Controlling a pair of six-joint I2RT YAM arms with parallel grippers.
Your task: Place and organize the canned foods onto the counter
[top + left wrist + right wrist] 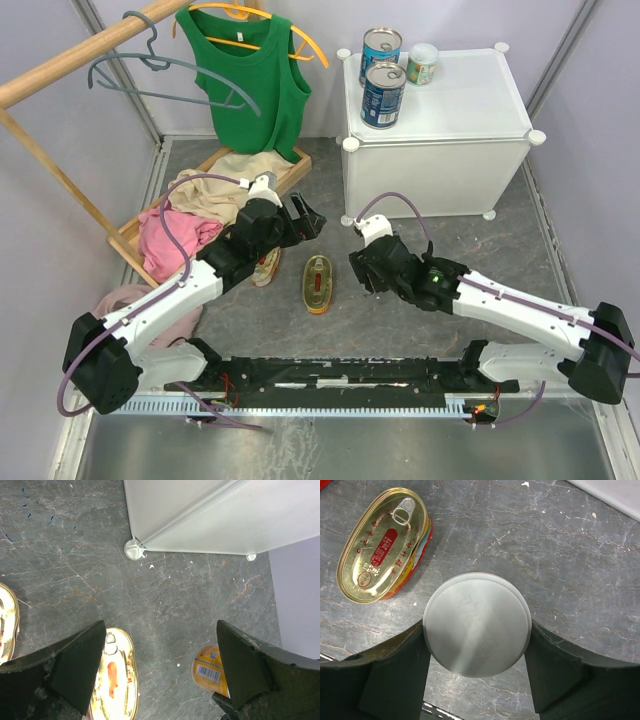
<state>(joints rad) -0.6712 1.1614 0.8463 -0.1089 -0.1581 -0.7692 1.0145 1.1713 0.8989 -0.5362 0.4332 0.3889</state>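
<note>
1. Three cans stand on the cabinet [455, 120] top, at its far left: two blue tins [381, 46] [383, 95], one behind the other, and a green can [422, 64] just beside the rear tin.
2. Orange can [476, 625]: held above the grey table [500, 250] in front of the cabinet. It is hidden under the right arm in the top view. The right wrist view shows only its pale round lid.
3. Right gripper [372, 268]: raised above the table with the orange can, fingers [395, 665] pressed against opposite sides of the lid, so the can is clamped between them.
4. Oval tin [318, 283]: flat on the table, label up, near the right gripper on its left. Its ring pull shows in the right wrist view.
5. Second oval tin [268, 268]: flat on the table, largely covered by the left arm, near the first.
6. Left gripper [306, 218]: above the table between the tray [300, 160] of clothes and the cabinet. Its fingers [85, 665] are spread wide and hold nothing. Its wrist view takes in both oval tins, the orange can and the cabinet's lower corner.
</note>
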